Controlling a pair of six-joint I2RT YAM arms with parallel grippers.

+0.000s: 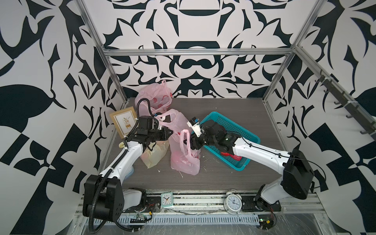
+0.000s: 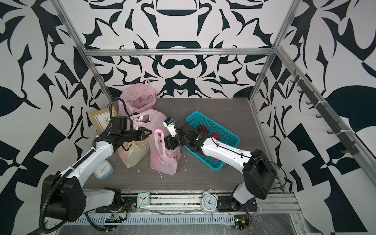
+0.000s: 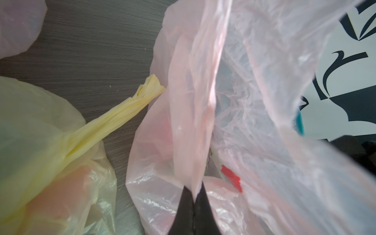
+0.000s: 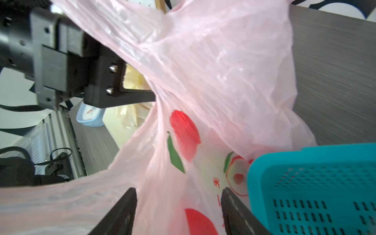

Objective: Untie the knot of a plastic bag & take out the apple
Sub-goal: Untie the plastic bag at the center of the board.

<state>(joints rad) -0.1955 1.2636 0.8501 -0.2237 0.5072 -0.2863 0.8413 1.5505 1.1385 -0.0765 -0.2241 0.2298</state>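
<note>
Pink bag (image 1: 184,160), yellow bag (image 1: 154,157) and basket (image 1: 236,127) in the way; bare table (image 1: 223,175) in front and far right.

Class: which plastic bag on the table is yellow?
The translucent yellow plastic bag, its twisted neck sticking out; the others are pink plastic bags.

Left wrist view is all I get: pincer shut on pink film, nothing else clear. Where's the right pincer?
Observer: The right pincer is open, with its jaws either side of the same pink bag.
Operator: Any knot visible?
Observer: None that I can see. In a top view, one handle loop stands free beside the right pincer.
Operator: Anything in the basket?
Observer: In a top view the basket holds red things, partly under the right arm. I can't tell what they are.
</note>
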